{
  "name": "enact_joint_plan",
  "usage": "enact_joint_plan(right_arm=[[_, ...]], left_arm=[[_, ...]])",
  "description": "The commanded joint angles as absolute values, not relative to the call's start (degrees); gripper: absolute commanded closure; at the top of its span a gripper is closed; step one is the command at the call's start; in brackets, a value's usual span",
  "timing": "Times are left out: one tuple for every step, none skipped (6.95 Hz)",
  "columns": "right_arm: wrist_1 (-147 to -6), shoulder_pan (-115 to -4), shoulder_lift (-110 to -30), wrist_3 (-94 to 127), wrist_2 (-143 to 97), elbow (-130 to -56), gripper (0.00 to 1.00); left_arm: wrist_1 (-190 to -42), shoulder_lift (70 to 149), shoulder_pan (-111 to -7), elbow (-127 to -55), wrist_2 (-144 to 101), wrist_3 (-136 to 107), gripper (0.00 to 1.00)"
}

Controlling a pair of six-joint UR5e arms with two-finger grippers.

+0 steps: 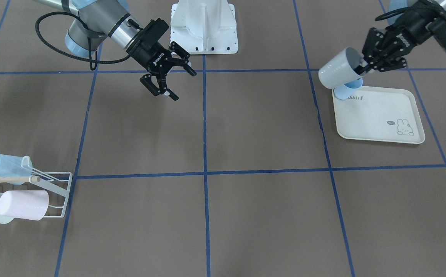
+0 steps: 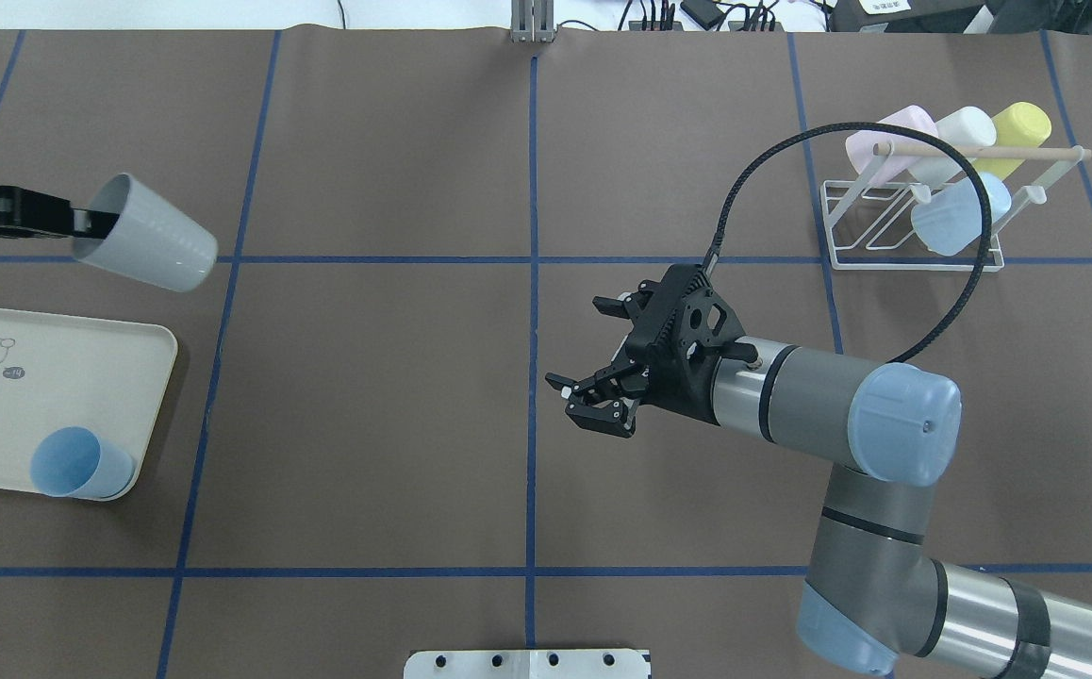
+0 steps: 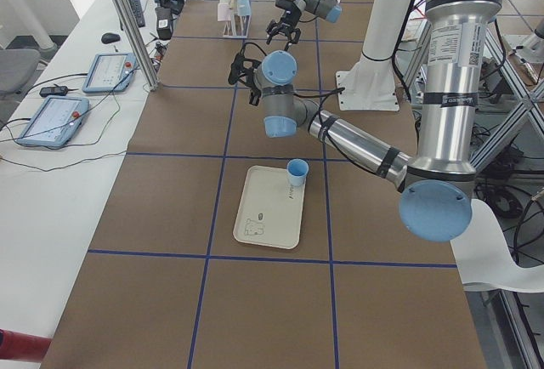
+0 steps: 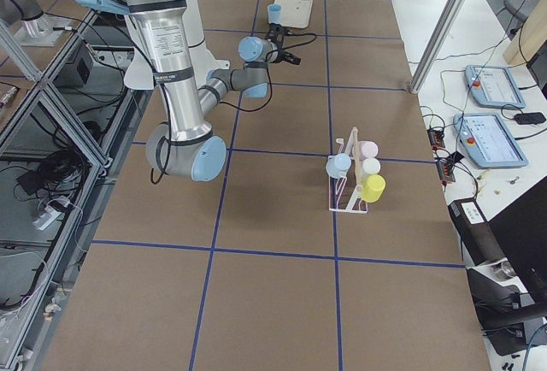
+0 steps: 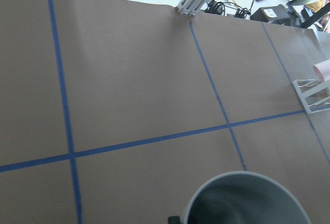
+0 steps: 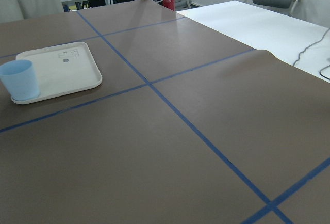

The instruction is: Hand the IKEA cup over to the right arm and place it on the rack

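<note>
Left end effector (image 1: pixel 363 68) holds grey cup (image 1: pixel 336 74) near tray (image 1: pixel 373 115).

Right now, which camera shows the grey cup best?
Overhead exterior: the whole grey cup shows, tilted, the left gripper clamped on its rim. Front-facing shows it nearly as well; the left wrist only its rim; exterior right shows it tiny.
</note>
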State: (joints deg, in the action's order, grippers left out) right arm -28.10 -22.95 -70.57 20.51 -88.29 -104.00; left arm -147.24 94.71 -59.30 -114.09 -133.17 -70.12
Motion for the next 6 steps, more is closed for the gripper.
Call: enact_joint_plan(right_arm=[[-26.02, -21.98, -69.27, 18.90, -90.35, -103.80, 0.01], [-25.93, -21.80, -67.26, 19.33, -89.66, -103.80, 0.01], [-25.93, -21.36, -64.97, 19.34, -89.56, -103.80, 0.00], [-26.10, -20.92, -64.86, 19.60, -89.39, -103.71, 0.01], [-26.45, -20.83, -64.86, 19.51, -89.38, -103.71, 0.01], [-26.63, -20.83, -64.95, 19.16, -89.38, -103.71, 0.01]], left_arm=[[-147.13, 102.28, -49.62, -114.08, -125.73, -80.56, 1.00], [-146.87, 105.09, -45.05, -114.00, -121.51, -83.38, 1.00], [-143.99, 107.99, -42.30, -114.17, -118.77, -84.97, 1.00], [-142.31, 109.84, -38.88, -114.08, -115.35, -85.43, 1.00], [-142.30, 109.95, -36.76, -114.08, -114.09, -85.43, 1.00], [-142.29, 109.95, -36.74, -114.26, -114.08, -85.43, 1.00]])
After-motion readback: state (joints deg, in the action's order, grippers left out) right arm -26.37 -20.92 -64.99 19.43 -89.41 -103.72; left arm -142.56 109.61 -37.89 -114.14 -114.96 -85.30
